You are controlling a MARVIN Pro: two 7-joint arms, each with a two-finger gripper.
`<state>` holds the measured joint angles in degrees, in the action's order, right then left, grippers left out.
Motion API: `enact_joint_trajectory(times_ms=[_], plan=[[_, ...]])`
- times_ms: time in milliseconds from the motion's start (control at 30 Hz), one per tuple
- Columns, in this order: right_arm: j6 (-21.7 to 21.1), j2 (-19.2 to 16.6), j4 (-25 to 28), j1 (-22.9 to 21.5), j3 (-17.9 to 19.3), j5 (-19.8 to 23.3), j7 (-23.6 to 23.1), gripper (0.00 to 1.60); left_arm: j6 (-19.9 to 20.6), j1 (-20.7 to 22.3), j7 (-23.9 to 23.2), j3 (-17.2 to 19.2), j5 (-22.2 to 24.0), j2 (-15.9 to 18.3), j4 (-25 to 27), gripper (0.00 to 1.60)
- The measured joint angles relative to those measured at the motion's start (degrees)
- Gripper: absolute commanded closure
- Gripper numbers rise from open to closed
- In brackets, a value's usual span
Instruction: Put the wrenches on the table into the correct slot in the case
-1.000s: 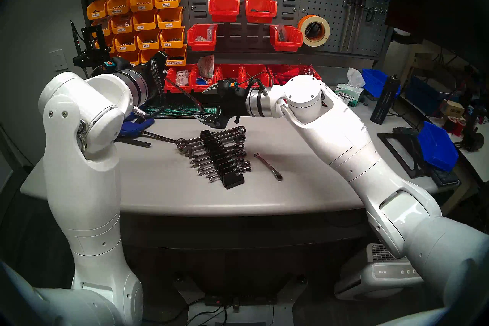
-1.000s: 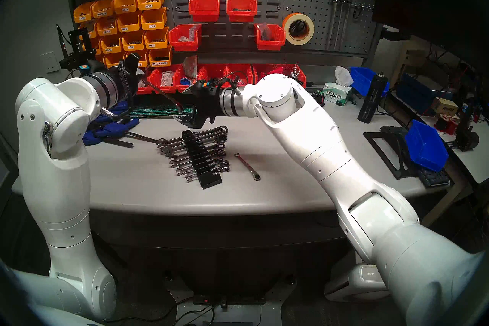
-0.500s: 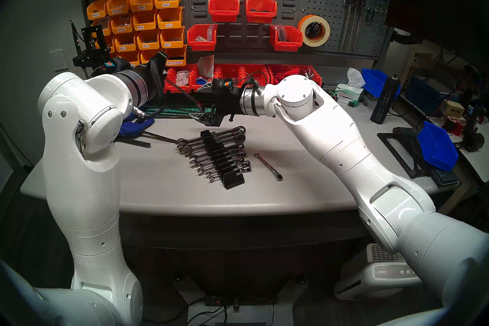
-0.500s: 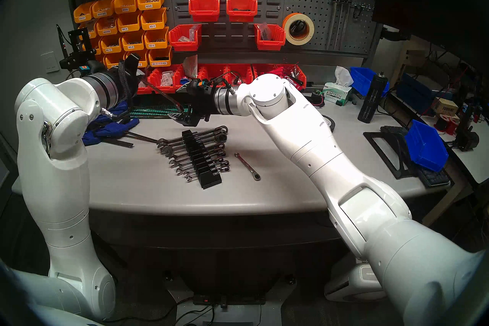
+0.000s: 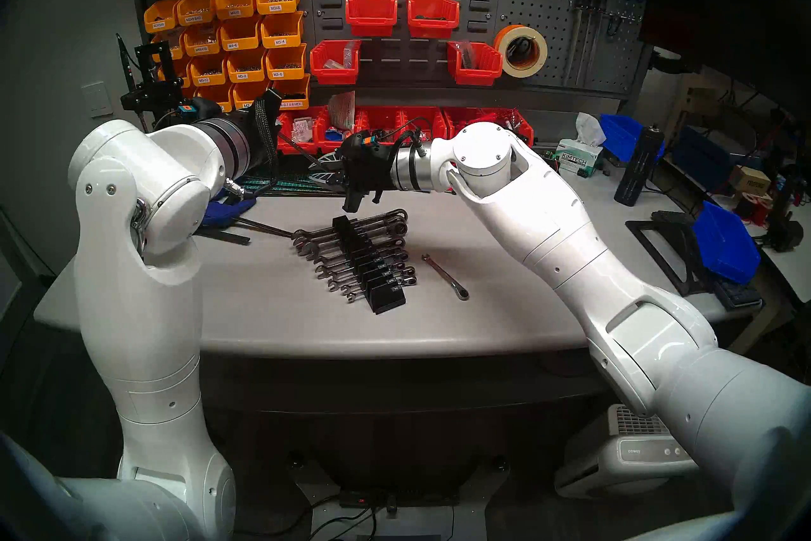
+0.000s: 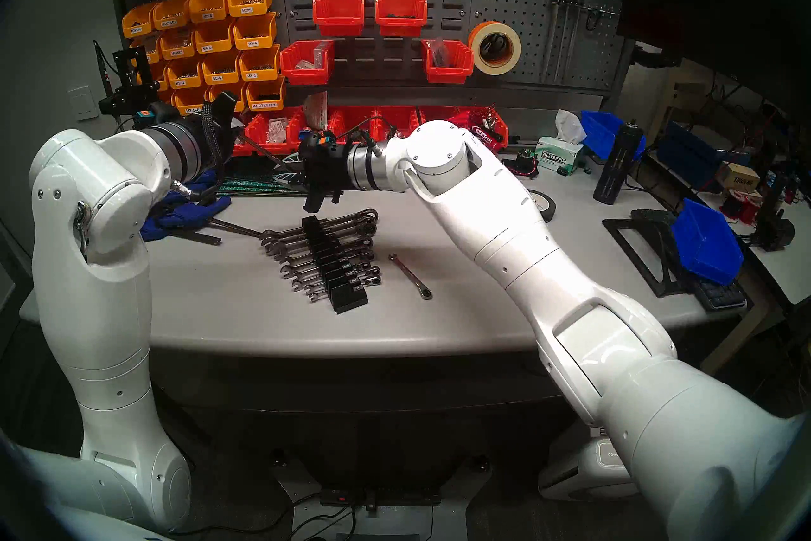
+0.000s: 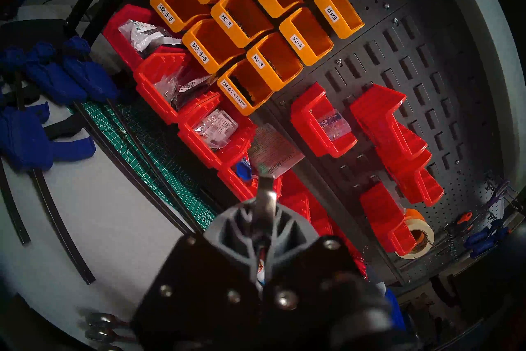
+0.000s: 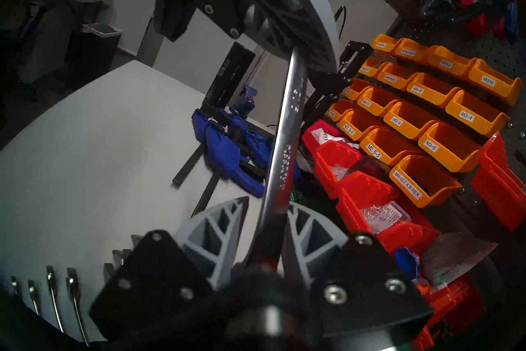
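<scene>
The left gripper is clamped tight on one end of the longer chrome wrench, holding it in the air above the back of the grey worktop. In the left wrist view the grey fingers press together around the metal shank.

The wrench slants down from that grip toward the right gripper, whose ribbed grey fingers stand on either side of the wrench's lower end (seen from the right wrist, the shank runs straight between them). Whether they already press on it I cannot tell; a narrow gap seems to remain on the left side.

The shorter wrench lies flat on the worktop, alone, just right of the black stepped wrench rack, ratchet ring toward the front edge. The rack sits mid-table with a row of wrenches seated in its slots, open jaws to the left; its nearest, lowest steps hold nothing.

Blue clamps lie at the back left, beside a green cutting mat.
</scene>
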<state>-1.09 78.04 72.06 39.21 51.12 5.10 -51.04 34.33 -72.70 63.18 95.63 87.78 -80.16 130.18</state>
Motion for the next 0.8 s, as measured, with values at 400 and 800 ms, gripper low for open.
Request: enact_joint_trajectory(times_ms=[400, 800], plan=[[0.9, 0.2, -0.5, -1.1, -0.3, -2.8, 0.4, 1.60, -0.1, -0.1, 0.2, 0.1, 0.3, 0.2, -0.1, 1.60], [0.8, -0.4, 1.1, -2.6, -1.9, -7.4, 0.4, 0.85, -0.1, -0.4, 0.7, 0.1, 0.7, 0.6, 0.0, 1.60]])
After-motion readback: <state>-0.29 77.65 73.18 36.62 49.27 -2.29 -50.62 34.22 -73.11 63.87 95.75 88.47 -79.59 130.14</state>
